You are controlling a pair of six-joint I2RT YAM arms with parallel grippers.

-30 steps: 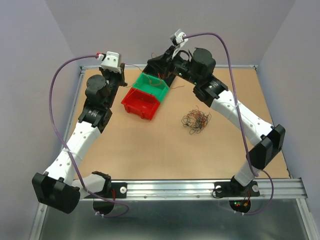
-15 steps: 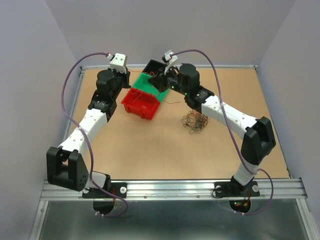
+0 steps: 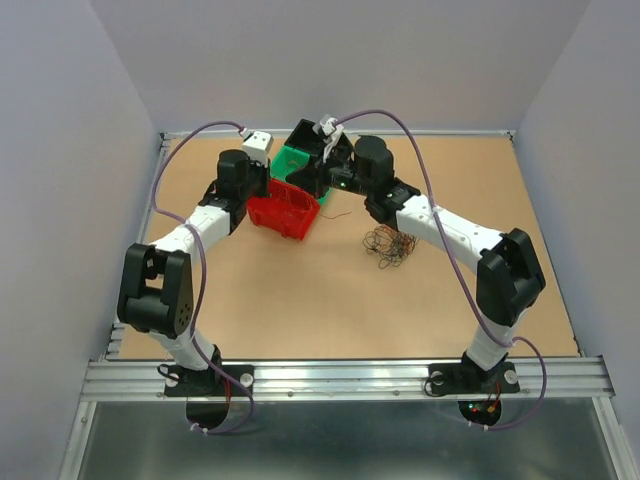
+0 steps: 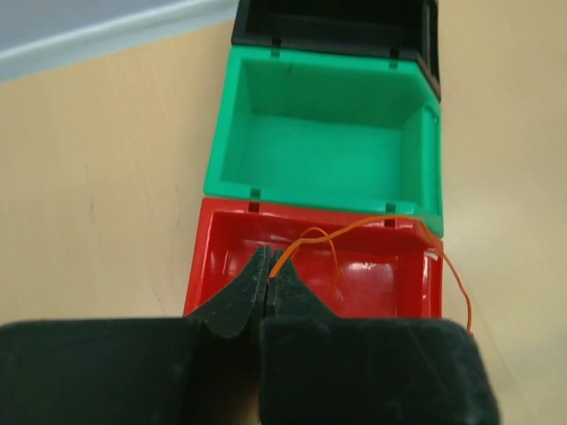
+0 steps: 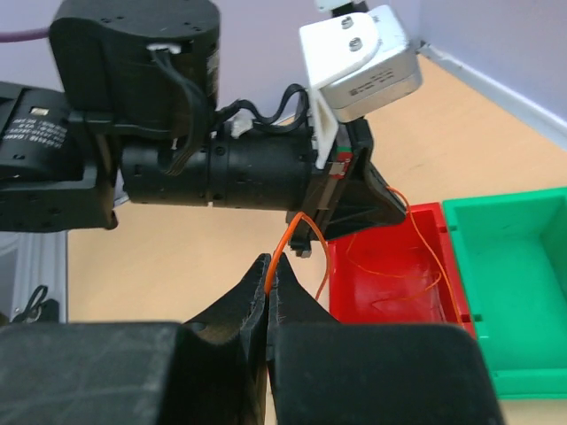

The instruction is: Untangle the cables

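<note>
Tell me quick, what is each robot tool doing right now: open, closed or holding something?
Left tool: closed, pinching an orange wire over the red bin.
Right tool: closed, pinching an orange wire too.

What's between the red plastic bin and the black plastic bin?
A green plastic bin, flush against both the red plastic bin and the black plastic bin, seen in the left wrist view.

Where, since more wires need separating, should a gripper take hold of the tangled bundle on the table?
Probably a loop sticking out at the edge of the bundle, coming down from above: it lies flat on the table, so its dense middle would snag several wires.
</note>
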